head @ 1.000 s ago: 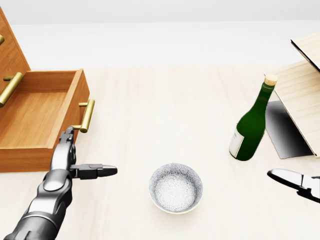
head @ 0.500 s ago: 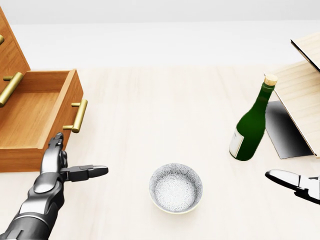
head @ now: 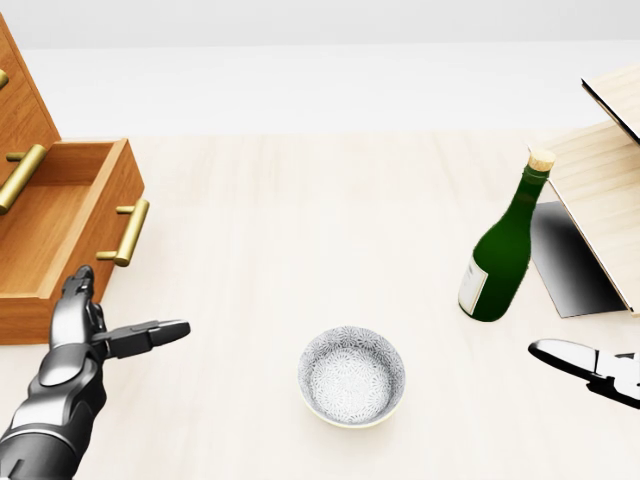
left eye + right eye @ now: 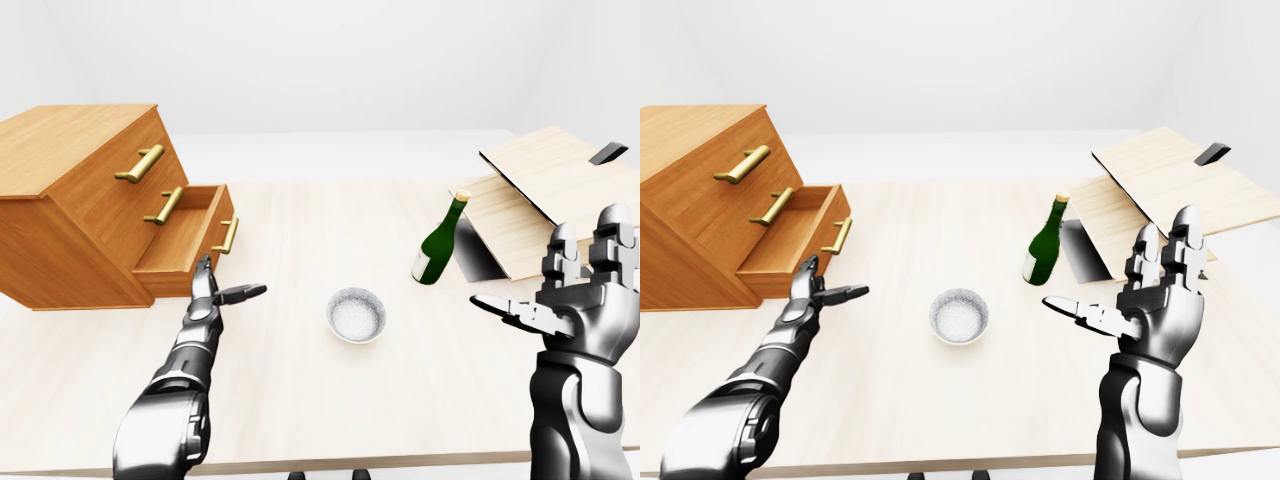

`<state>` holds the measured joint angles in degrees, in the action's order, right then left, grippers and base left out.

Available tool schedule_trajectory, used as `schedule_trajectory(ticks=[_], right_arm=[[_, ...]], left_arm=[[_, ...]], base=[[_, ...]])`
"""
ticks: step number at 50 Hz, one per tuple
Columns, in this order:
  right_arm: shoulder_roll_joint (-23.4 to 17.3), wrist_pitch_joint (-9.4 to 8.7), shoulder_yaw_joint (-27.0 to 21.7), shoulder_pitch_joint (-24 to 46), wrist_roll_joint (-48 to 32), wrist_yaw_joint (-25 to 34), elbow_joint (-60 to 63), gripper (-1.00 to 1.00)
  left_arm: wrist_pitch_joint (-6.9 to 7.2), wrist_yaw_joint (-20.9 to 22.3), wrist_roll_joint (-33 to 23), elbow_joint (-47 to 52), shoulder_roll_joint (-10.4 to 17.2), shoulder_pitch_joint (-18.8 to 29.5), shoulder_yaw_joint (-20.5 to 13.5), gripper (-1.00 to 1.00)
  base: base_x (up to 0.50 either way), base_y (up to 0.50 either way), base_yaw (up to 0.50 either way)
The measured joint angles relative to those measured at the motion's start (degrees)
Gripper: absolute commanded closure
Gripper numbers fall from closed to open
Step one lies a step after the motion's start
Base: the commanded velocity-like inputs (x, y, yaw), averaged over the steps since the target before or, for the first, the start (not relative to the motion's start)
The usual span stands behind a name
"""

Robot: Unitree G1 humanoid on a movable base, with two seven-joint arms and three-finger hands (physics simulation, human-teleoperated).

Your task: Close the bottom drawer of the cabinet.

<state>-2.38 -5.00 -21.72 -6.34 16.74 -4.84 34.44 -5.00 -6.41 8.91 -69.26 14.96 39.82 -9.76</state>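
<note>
the bottom drawer point(image 3: 62, 225) of the cabinet point(image 4: 75, 195) is going in. over the last second its front panel and brass handle point(image 3: 124, 233) have slid steadily toward the left edge of the head view, while the bowl point(image 3: 352, 375) and the green bottle point(image 3: 503, 248) sit just where they were, so it is the drawer moving and not the camera. the left hand point(image 3: 85, 325) has travelled left with it and now sits at the lower corner of the drawer front, touching it or just beside it; contact itself is too fine to confirm. its fingers point(image 3: 148, 333) are spread, one pointing right across the desk point(image 3: 300, 210), gripping nothing, which fits a flat push rather than a pull on the handle.

the drawer still stands well out of the cabinet in the left-eye view, its inside open to sight below the two shut drawers above it. so the task looks part done: more pushing along the same line is likely needed.

the right hand point(image 4: 1160, 295) hangs raised at the right, fingers spread and empty, well apart from everything.
</note>
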Motion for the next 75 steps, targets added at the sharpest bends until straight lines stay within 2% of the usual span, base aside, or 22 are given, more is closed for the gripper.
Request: schedule_trajectory(ticks=[21,39,52,64,75], right_arm=[[-0.01,0.00,0.01,0.02,-0.06,0.00,0.42,-1.00],[0.14,0.00,-0.01,-0.22,-0.06,0.03,0.88,-1.00],[0.18,0.00,-0.03,-0.26,-0.05,0.03,0.99,-1.00],[0.13,0.00,-0.09,-0.17,-0.02,0.09,0.75,-1.00],[0.02,0.00,-0.12,-0.06,0.04,0.09,0.71,-1.00]], left_arm=[[0.00,-1.11,3.87,0.88,2.42,0.01,-1.40,-1.00],[0.00,-3.03,4.40,-0.06,3.39,0.35,-1.43,-1.00],[0.00,-9.52,4.52,-1.38,4.71,0.14,-1.95,-1.00],[0.00,-17.76,4.96,-1.96,6.18,-0.59,-2.64,-1.00],[0.00,-23.57,4.60,-0.96,4.69,-0.98,-1.49,-1.00]], base=[[0.00,0.00,0.00],[0.00,0.00,0.00],[0.00,0.00,0.00],[0.00,0.00,0.00],[0.00,0.00,0.00]])
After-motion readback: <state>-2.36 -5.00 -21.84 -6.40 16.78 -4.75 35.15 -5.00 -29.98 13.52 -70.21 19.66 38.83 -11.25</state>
